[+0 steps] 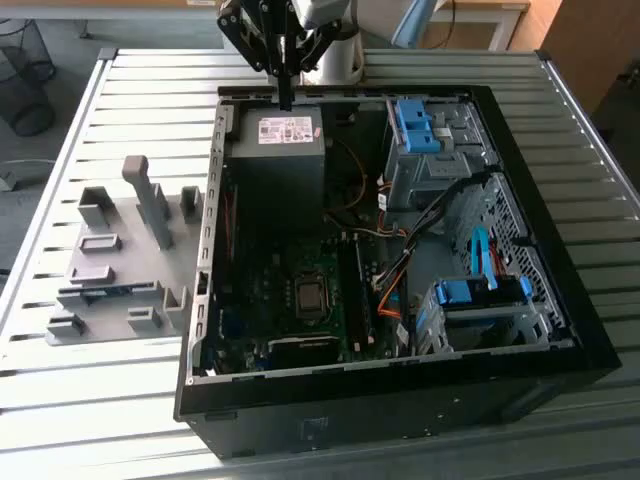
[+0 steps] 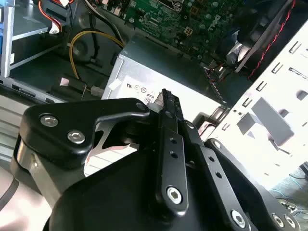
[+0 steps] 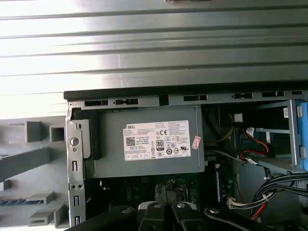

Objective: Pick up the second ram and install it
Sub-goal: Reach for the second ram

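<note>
Gripper (image 1: 286,98) hung over the far rim of the open computer case (image 1: 350,96), fingers pressed together, just above the power supply (image 1: 275,160), with open air all round. The second ram (image 1: 98,291) lay in the grey holder (image 1: 125,262) on the slatted counter (image 1: 90,100), well apart at the exterior view's left.

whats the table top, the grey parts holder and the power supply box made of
Table top: looks like metal, probably aluminium; bare silvery ribbed slats that glare in the light.
Grey parts holder: likely plastic, perhaps printed; matte, even grey, blocky shapes with no shine.
Power supply box: seems to be sheet metal; dull grey flat panels with a paper-like white label stuck on.
</note>
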Available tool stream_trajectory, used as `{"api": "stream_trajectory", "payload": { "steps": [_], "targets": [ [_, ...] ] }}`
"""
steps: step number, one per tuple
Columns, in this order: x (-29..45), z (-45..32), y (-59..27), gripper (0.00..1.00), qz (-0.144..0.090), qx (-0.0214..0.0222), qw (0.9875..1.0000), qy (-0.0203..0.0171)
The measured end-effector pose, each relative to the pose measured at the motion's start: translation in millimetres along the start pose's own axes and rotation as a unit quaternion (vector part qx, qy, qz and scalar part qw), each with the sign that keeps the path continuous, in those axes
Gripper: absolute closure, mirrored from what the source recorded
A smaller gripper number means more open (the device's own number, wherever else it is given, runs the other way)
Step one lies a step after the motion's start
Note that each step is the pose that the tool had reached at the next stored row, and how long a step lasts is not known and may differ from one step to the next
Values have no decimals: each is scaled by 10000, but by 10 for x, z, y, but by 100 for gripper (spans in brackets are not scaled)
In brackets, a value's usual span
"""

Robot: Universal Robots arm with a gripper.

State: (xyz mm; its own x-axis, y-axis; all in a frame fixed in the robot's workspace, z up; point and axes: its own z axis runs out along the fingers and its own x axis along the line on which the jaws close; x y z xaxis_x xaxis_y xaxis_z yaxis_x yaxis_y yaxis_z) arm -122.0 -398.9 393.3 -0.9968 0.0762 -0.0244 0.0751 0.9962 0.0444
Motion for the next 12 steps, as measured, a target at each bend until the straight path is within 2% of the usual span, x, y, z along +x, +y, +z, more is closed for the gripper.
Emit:
{"api": "stream_trajectory", "payload": {
  "steps": [12],
  "targets": [
    [39,-1,-3,90,0,0,10000,0]
  ]
}}
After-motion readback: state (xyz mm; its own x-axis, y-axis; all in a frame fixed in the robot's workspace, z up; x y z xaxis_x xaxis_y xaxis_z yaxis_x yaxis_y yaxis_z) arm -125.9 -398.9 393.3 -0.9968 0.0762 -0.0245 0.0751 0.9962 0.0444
